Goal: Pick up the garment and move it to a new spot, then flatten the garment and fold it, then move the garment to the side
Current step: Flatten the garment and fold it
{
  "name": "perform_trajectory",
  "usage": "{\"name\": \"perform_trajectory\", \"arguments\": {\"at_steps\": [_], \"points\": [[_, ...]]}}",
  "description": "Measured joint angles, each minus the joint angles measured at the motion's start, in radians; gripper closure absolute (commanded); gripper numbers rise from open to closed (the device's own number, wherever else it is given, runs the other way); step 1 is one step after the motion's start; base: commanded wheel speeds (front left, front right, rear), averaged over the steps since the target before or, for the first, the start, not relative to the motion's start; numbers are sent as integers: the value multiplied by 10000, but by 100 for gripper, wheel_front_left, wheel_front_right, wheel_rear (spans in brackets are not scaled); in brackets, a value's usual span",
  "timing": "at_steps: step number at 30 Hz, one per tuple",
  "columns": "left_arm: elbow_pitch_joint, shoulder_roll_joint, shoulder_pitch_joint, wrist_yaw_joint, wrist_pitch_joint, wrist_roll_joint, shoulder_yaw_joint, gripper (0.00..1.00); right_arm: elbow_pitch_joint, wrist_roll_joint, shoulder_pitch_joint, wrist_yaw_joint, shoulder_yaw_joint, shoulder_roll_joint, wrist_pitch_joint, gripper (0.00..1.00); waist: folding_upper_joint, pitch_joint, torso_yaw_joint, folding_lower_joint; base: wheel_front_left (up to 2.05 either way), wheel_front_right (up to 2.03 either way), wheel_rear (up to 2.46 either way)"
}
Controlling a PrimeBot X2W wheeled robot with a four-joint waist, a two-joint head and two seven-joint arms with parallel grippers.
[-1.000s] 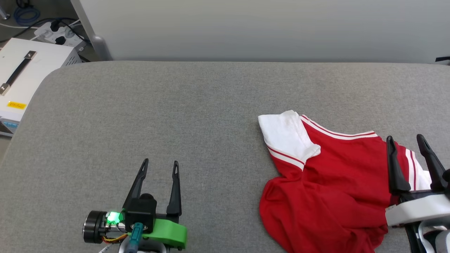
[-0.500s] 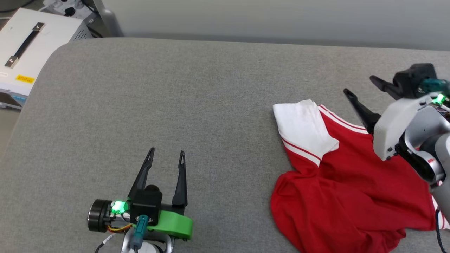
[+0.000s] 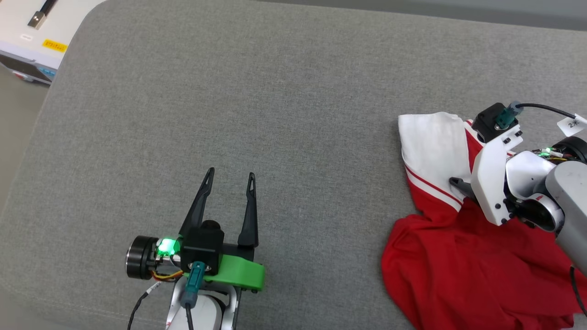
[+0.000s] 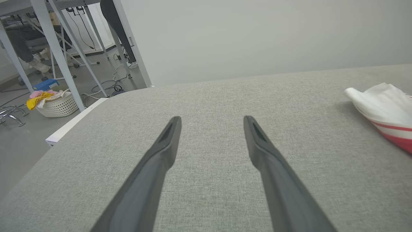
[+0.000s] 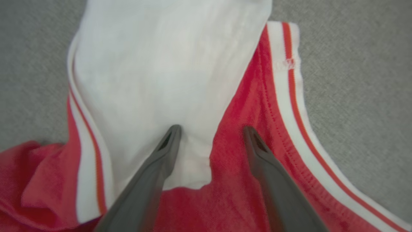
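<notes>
The garment lies crumpled at the right of the grey padded surface, red body nearest me and one white sleeve folded over its far left corner. Its number is hidden. My right gripper points down over the sleeve. In the right wrist view it is open, one finger over the white sleeve, the other over red cloth by the striped collar trim, nothing clamped. My left gripper rests open over bare surface at the lower left, well away from the garment.
A white box with a black handle stands off the surface's far left corner. In the left wrist view, a wicker basket of cloths and metal table legs stand on the floor beyond the surface's left edge.
The head camera has tilted down and shifted. My right arm has swung from the lower right up over the garment and now points down at the white sleeve. The left gripper stays put.
</notes>
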Motion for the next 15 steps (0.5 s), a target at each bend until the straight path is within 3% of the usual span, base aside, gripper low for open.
{"name": "perform_trajectory", "arguments": {"at_steps": [7,8,9,15], "points": [[19,-48,-100,21,0,-23,2,0,575,441,-297,-10,713,-100,-748,0,0,444,305,-1,0,0,0],[31,-48,-99,36,0,-23,6,0,616,491,-301,-10,731,-104,-1022,88,0,451,308,-1,0,0,0],[54,-48,-100,61,0,-21,10,0,648,550,-300,-10,794,-107,-1336,100,0,437,305,0,0,0,0],[123,-48,-74,63,0,-21,10,0,803,598,-231,6,679,-176,-3386,100,0,83,206,0,0,0,0]]}}
